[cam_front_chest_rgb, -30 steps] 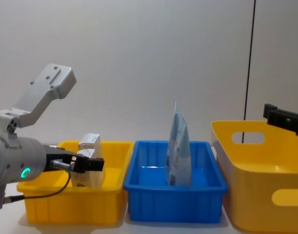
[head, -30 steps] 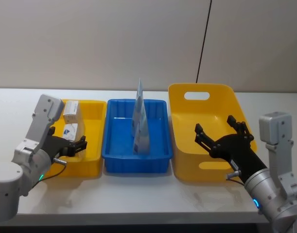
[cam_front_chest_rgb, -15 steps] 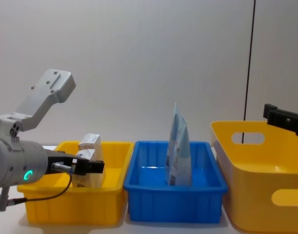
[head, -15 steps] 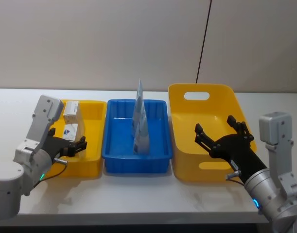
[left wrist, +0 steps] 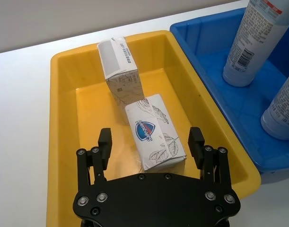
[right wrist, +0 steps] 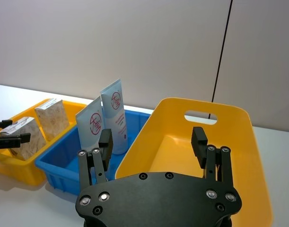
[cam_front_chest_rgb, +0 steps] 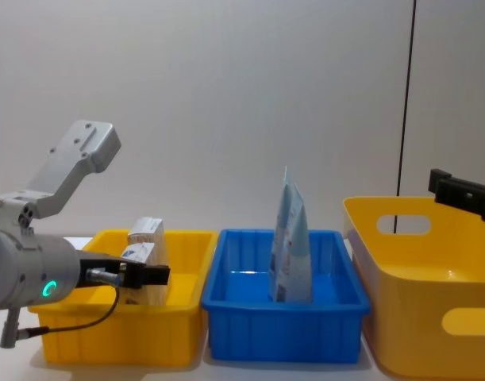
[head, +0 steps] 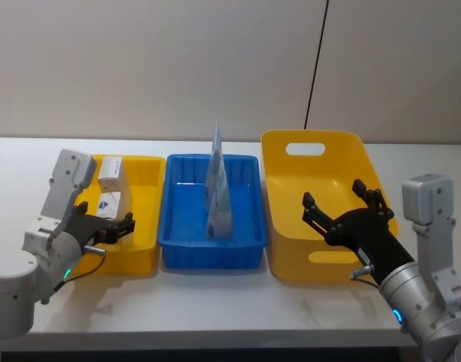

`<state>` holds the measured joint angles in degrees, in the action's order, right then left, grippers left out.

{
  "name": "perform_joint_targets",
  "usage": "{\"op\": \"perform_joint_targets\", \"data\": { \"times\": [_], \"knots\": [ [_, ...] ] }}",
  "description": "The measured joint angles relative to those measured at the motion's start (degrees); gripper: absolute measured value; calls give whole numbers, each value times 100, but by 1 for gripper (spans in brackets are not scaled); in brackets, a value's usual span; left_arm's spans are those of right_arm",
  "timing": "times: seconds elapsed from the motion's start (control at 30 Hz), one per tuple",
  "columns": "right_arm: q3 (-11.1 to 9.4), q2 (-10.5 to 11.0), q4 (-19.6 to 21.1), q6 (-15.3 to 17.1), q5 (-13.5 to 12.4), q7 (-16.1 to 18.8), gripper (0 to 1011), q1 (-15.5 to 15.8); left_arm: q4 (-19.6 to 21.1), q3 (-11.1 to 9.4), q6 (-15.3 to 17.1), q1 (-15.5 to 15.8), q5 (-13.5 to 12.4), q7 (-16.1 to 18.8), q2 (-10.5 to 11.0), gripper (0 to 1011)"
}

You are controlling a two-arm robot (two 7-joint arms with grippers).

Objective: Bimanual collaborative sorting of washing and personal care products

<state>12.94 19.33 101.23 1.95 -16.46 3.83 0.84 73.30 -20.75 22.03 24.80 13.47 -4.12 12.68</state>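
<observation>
**benchfan:** What's the left gripper [left wrist: 150, 137] up to? Its fingers are spread wide over the near end of the yellow tray [left wrist: 64, 123], holding nothing. The soap pack with the leaf drawings [left wrist: 156, 125] stands tilted between them, with a second pack [left wrist: 119, 64] upright behind it.

**armwrangler:** I'd guess it's a grasp. Both light-blue tubes [head: 217, 192] stand in the blue tray [head: 249, 249], and the big yellow basket [head: 287, 264] looks empty. The right gripper [right wrist: 152, 135] hangs over the basket, fingers splayed too and empty.

**benchfan:** So how do you finish cleanly?

**armwrangler:** Close the fingers on the soap pack, then lift straight up. Any sideways drift could clip the second pack or hook the tray's rim and drag it across the surface [head: 215, 302]. I can't tell if a finger touches the pack, so go slow.
</observation>
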Motion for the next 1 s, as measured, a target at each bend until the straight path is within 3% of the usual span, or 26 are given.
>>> {"op": "perform_joint_targets", "data": {
  "times": [0.13, 0.67, 1.0],
  "knots": [
    [0, 0, 0, 0, 0, 0, 1003, 0, -30, 20, -2, 8, 7, -8, -21, 915],
    [0, 0, 0, 0, 0, 0, 1003, 0, -94, 59, -11, 20, 27, -20, -62, 421],
    [0, 0, 0, 0, 0, 0, 1003, 0, -98, 65, -11, 19, 27, -39, -65, 366]
  ]
}}
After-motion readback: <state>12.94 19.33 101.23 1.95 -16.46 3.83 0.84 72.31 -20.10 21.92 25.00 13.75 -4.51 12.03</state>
